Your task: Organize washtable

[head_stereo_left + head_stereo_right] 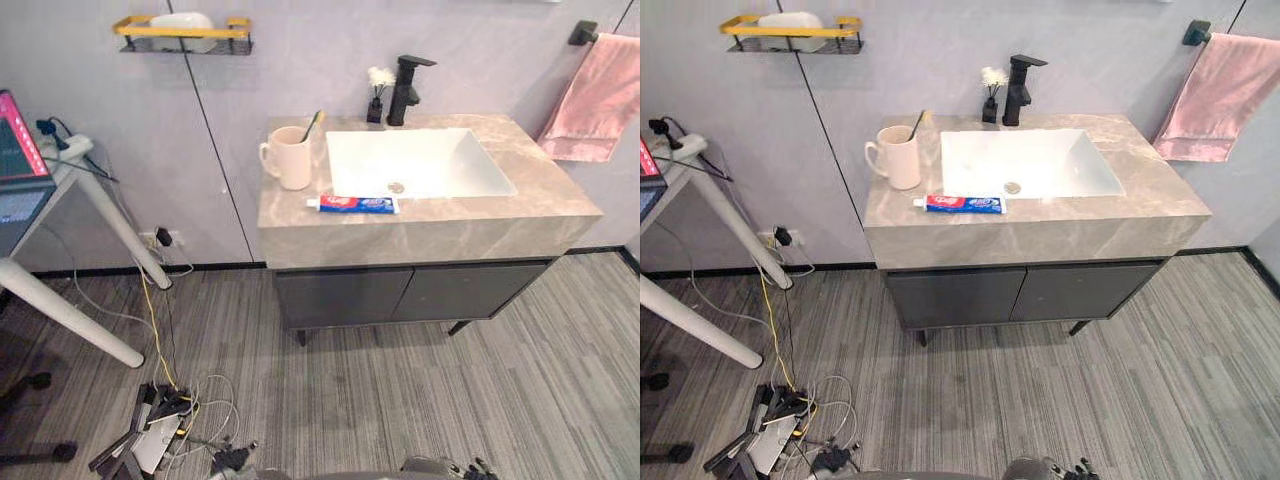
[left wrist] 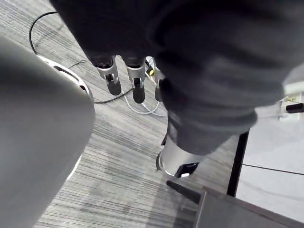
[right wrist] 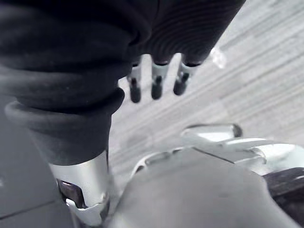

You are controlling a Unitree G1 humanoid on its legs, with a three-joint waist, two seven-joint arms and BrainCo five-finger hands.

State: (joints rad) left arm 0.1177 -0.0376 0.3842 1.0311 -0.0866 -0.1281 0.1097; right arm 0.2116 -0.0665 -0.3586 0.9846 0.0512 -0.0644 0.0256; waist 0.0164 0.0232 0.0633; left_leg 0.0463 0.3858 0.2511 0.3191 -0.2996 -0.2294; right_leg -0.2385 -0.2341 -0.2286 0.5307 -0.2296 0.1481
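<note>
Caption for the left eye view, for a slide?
Toothpaste tube lies on the marble counter before the sink; mug holding a toothbrush stands left.

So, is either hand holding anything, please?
Nothing is held: the left hand and the right hand hang open above the floor; the toothpaste lies on the counter.

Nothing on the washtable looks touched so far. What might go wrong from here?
1. The toothpaste tube lies near the front edge of the counter; a clumsy grasp might push it off onto the floor.
2. The mug with the leaning toothbrush stands close to the tube and near the counter's left edge; a reaching hand could tip it.
3. Loose cables lie on the floor to the left; stepping closer might snag them.
</note>
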